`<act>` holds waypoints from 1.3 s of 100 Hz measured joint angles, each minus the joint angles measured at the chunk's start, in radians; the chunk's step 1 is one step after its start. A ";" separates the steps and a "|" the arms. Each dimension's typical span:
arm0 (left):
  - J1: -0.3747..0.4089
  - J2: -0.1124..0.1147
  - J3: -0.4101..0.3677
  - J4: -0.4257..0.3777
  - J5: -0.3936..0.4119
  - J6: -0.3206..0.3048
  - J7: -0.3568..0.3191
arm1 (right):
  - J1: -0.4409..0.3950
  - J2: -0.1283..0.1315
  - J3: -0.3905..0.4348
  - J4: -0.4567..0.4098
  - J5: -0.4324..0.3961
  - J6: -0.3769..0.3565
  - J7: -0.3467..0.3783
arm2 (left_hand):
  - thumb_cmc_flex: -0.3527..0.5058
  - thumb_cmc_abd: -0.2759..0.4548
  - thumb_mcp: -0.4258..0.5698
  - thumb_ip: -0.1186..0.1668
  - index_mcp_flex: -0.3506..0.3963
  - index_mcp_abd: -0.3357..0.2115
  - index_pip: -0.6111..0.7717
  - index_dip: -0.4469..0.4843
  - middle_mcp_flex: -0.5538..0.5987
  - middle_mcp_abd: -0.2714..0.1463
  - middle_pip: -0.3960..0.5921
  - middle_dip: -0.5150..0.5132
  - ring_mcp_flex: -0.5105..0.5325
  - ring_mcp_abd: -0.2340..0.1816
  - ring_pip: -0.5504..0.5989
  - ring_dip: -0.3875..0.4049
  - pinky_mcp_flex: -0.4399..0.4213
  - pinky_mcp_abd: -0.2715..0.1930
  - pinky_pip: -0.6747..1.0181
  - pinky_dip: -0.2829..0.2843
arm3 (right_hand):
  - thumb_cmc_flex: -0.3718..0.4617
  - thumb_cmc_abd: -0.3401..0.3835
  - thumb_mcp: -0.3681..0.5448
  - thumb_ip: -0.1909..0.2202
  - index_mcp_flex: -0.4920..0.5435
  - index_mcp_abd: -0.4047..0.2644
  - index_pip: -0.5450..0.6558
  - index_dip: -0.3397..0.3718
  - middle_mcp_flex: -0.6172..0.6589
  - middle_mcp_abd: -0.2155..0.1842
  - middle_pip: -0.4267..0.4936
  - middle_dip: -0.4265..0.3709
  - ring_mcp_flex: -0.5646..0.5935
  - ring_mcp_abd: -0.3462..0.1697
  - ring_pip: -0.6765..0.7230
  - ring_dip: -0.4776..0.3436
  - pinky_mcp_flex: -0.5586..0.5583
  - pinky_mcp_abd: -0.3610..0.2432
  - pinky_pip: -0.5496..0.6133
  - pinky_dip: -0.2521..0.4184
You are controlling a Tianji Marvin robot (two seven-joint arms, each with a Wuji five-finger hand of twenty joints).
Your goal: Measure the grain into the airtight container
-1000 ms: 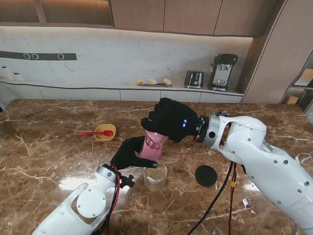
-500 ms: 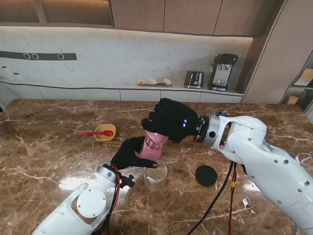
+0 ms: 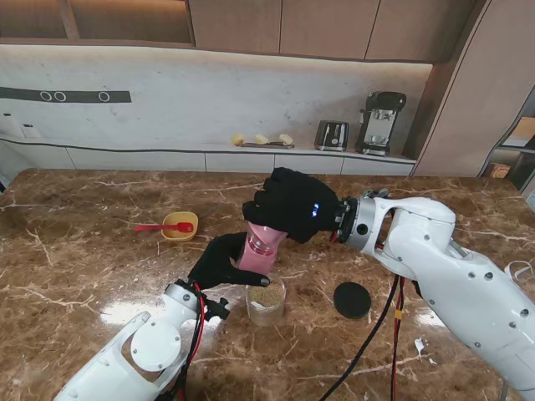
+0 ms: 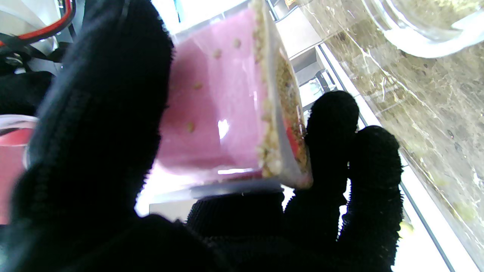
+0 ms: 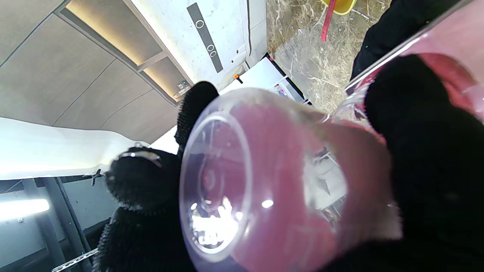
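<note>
Taking the clear glass container [image 3: 266, 302], part-filled with pale grain, as my landmark on the brown marble worktop [image 3: 84, 251]: far to its left and farther from me sits a small yellow bowl [image 3: 180, 225] with a red spoon [image 3: 159, 226]. My left hand [image 3: 224, 261] is closed around a square pink translucent jar, tilted just over the container. My right hand [image 3: 292, 203] grips a separate cup at the jar's mouth. Right of the container, apart from it, lies a round black lid [image 3: 352, 299].
</note>
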 measured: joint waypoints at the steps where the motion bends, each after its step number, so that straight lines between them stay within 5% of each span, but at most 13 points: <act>1: 0.000 0.000 0.000 0.000 0.000 0.000 0.000 | 0.000 0.000 0.000 0.000 0.000 0.000 0.000 | 0.000 0.000 0.000 0.000 0.000 0.000 0.000 0.000 0.000 0.000 0.000 0.000 0.000 0.000 0.000 0.000 0.000 0.000 0.000 0.000 | -0.007 0.001 0.007 0.000 0.000 0.001 -0.021 0.011 0.000 0.000 0.000 -0.007 0.000 -0.001 0.000 0.001 0.000 0.000 0.000 0.000; 17: 0.000 0.000 0.000 0.000 0.001 -0.002 -0.001 | 0.001 0.000 0.002 0.000 -0.002 -0.003 0.000 | 0.000 0.000 0.000 0.000 0.000 0.000 0.000 0.001 0.000 0.000 -0.001 0.000 0.000 0.001 0.000 0.000 0.000 0.000 0.000 0.000 | -0.110 0.028 0.054 0.044 0.019 0.006 -0.137 0.098 0.004 0.000 0.000 -0.029 0.003 -0.021 0.000 0.003 -0.001 -0.012 0.000 0.000; 46: -0.001 0.000 0.000 -0.001 -0.001 -0.005 0.000 | -0.005 -0.001 0.014 0.002 0.006 -0.003 -0.010 | 0.000 0.000 0.000 0.000 0.000 -0.001 0.000 0.001 0.000 0.000 -0.001 0.000 -0.001 0.002 0.000 0.000 0.000 0.000 0.000 0.000 | -0.121 0.042 0.054 0.043 0.019 0.007 -0.130 0.111 0.004 0.000 0.000 -0.029 0.003 -0.021 0.000 0.004 -0.001 -0.012 0.000 0.000; 62: -0.003 0.000 0.000 0.000 -0.001 -0.006 0.001 | -0.006 -0.001 0.014 0.007 0.015 -0.004 -0.016 | 0.000 0.000 0.000 0.000 0.000 -0.001 0.000 0.001 0.000 0.000 -0.001 0.000 -0.001 0.003 0.000 0.000 0.000 0.001 0.000 0.000 | -0.069 0.042 0.024 0.000 0.014 0.009 0.027 -0.018 0.005 0.000 0.000 0.008 0.002 -0.009 0.000 0.004 -0.001 -0.010 0.000 0.000; 67: -0.003 0.000 0.000 0.000 -0.001 -0.006 0.001 | -0.006 -0.002 0.014 0.007 0.015 -0.005 -0.017 | 0.000 0.000 0.000 0.000 0.051 -0.052 -0.359 0.054 -0.002 0.000 -0.011 0.000 -0.002 0.003 0.000 0.000 -0.001 0.001 0.000 0.000 | -0.075 0.042 0.024 -0.001 0.014 0.016 -0.010 -0.002 0.005 0.001 0.000 -0.009 0.002 -0.009 0.000 0.004 -0.001 -0.010 0.000 0.000; 85: -0.004 0.000 0.000 0.001 -0.001 -0.006 0.000 | -0.006 -0.001 0.015 0.008 0.013 -0.009 -0.020 | 0.000 0.000 0.000 0.000 0.053 -0.079 -0.353 0.068 -0.005 0.000 -0.012 0.000 -0.002 0.002 0.000 0.000 -0.001 0.001 0.000 0.000 | -0.094 0.042 0.033 0.001 0.016 0.016 -0.058 0.054 0.006 0.001 0.000 -0.029 0.002 -0.013 0.000 0.004 -0.001 -0.010 0.000 0.000; 130: -0.006 0.000 0.002 0.003 0.000 -0.006 -0.001 | -0.027 -0.025 0.043 0.061 0.127 -0.034 -0.017 | 0.000 0.000 0.000 0.000 0.053 -0.083 -0.353 0.071 -0.005 0.000 -0.013 0.000 -0.002 0.001 0.000 0.000 -0.001 0.001 0.000 0.000 | -0.094 0.044 0.033 0.001 0.016 0.016 -0.045 0.057 0.008 0.001 0.004 -0.029 0.002 -0.014 0.000 0.004 -0.001 -0.010 -0.001 0.000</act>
